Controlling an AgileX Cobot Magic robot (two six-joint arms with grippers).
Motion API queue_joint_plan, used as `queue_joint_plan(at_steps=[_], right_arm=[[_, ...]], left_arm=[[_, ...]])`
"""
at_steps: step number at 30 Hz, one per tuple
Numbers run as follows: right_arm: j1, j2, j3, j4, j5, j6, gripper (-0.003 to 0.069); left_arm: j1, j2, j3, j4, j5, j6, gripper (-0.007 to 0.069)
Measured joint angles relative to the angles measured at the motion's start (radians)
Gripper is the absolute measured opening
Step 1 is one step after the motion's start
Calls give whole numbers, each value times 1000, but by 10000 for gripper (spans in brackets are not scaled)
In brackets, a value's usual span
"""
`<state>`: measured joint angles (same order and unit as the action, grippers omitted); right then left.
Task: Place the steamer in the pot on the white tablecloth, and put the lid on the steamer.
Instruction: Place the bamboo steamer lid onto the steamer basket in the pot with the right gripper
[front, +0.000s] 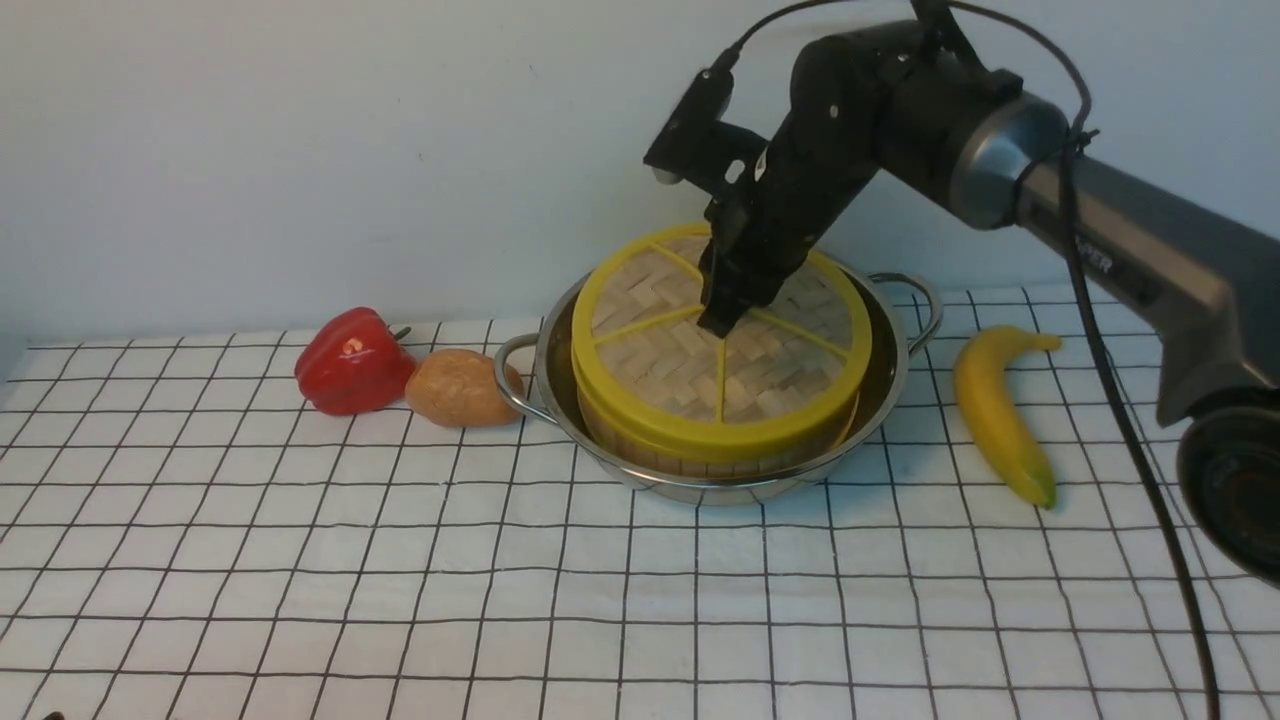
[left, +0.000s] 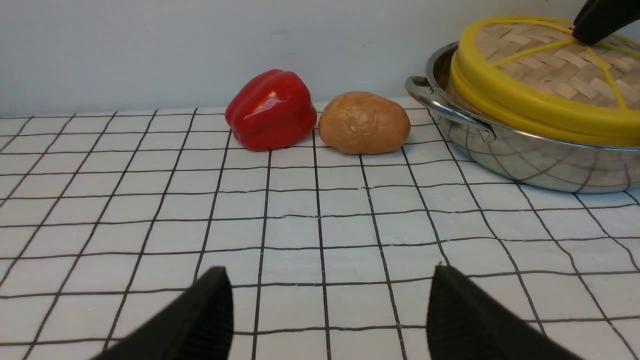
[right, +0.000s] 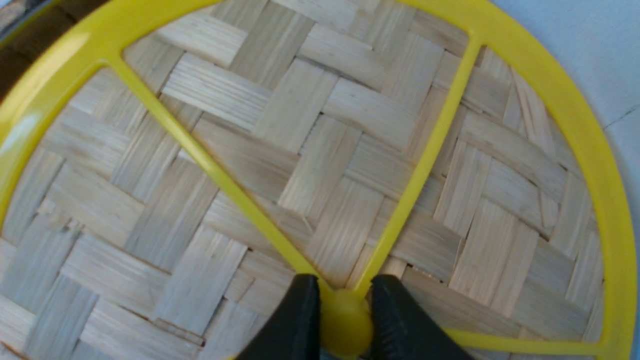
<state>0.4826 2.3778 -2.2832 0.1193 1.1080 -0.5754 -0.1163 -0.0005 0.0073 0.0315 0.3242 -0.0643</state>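
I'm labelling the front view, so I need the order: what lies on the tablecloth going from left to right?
red pepper → brown potato → pot, with the steamer and lid nested in it → banana

On the left you'll see a glossy red bell pepper (front: 352, 362) lying on its side, its short dark stem showing at its far right edge. Just to its right sits a brownish, wrinkled potato (front: 460, 388), so close that you can't tell whether the two touch. Well apart from them, over on the right, a yellow banana (front: 1000, 410) lies flat with its curve bulging leftward and its greenish tip at the near end, and a plain pale wall (front: 300, 150) stands behind everything.
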Motion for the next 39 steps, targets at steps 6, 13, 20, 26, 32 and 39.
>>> queue_joint_plan(at_steps=[6, 13, 20, 26, 32, 39], right_arm=[[1, 5, -1, 19, -41, -1, 154], [3, 12, -1, -33, -155, -2, 296], [2, -4, -3, -28, -157, -6, 365], [2, -5, -3, 5, -138, -9, 316], [2, 2, -3, -25, -156, -9, 256], [2, 16, -5, -28, -164, -9, 230]], left_arm=[[0, 0, 0, 0, 0, 0, 482], [0, 0, 0, 0, 0, 0, 482], [0, 0, 0, 0, 0, 0, 482], [0, 0, 0, 0, 0, 0, 482], [0, 0, 0, 0, 0, 0, 482], [0, 0, 0, 0, 0, 0, 482]])
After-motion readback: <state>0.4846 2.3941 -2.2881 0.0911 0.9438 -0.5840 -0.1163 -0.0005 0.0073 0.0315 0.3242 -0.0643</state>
